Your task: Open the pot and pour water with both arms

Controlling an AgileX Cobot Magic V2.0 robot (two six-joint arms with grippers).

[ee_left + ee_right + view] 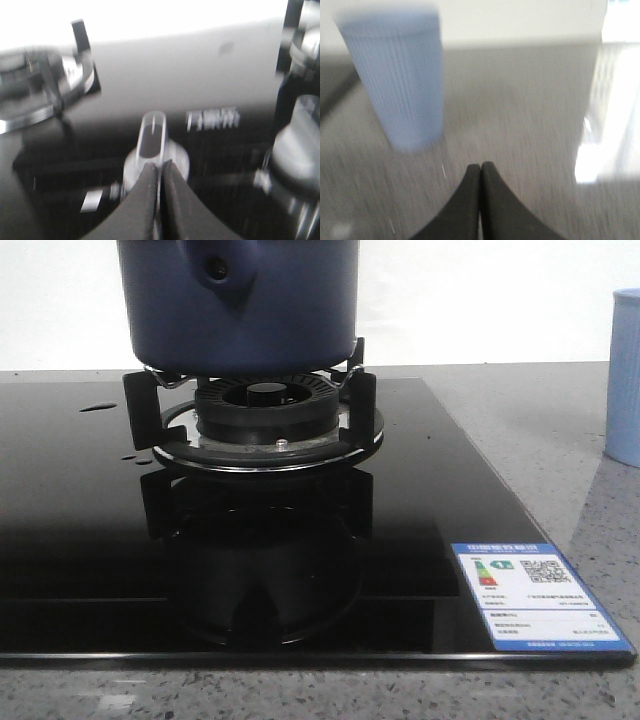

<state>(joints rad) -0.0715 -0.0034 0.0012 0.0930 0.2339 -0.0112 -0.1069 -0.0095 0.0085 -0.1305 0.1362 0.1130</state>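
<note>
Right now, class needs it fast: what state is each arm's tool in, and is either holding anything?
Left tool: closed, empty, above the stove knob.
Right tool: closed, empty, near the pale blue cup.

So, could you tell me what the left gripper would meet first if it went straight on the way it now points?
Probably the silvery stove knob with its dark-centred raised bar, directly beyond the shut left gripper on the glossy black glass cooktop. The view is blurred, so the gap is unclear.
</note>
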